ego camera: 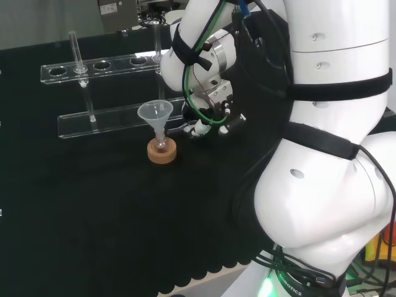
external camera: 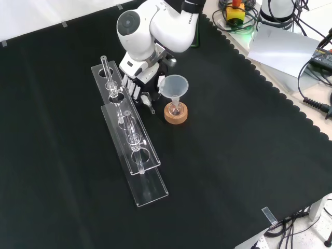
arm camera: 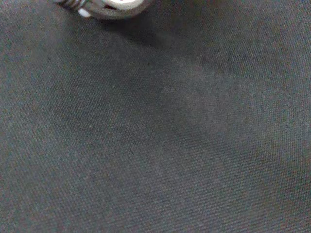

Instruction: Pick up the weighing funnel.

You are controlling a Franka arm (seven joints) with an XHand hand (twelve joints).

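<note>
Robot hand point(external camera: 134, 85) hangs low over the black worktop point(external camera: 233, 155), just beside the weighing funnel point(external camera: 148, 99), which lies left of the big funnel point(external camera: 174, 85) in the front view. Whether it grasps yet cannot be told. A clean pick likely means closing on the scoop's body, clear of the rack point(external camera: 132, 140).

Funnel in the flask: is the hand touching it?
Apart. In the head view the hand sits to the right of the funnel, with a visible gap between them.
</note>
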